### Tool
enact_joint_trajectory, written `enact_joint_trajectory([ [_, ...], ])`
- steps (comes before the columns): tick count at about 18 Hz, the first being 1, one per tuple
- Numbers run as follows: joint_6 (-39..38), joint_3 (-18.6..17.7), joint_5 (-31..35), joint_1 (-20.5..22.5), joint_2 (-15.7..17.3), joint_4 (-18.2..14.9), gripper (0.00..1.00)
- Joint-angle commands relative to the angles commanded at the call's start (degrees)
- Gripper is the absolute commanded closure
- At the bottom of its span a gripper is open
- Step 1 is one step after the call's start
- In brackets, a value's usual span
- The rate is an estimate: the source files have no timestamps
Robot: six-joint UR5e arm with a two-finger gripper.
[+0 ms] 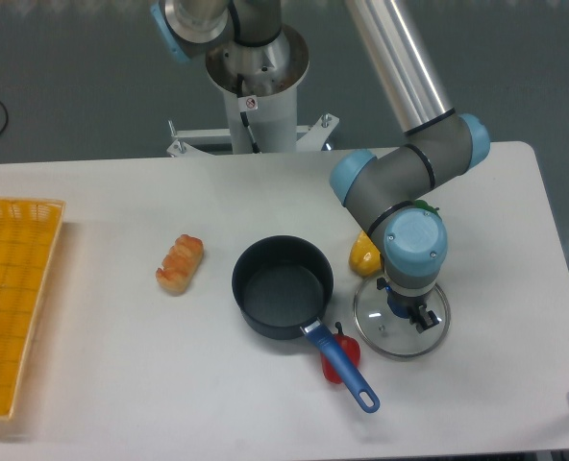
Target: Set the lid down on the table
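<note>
The lid (400,331) lies flat on the table (121,375), right of the saucepan (283,286). The gripper (407,313) points down at the lid's centre, and its fingers show below the wrist. A yellow pepper (364,255) is behind the lid, a red pepper (345,351) is under the pan handle

Bright even overhead light, soft faint shadows, slightly soft focus throughout
</note>
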Motion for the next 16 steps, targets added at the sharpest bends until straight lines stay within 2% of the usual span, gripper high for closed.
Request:
enact_joint_trajectory([
  [14, -0.35, 0.00, 0.18, -0.35, -0.27, 0.00, 0.36],
  [16, -0.35, 0.00, 0.09, -0.26, -0.35, 0.00, 0.31],
])
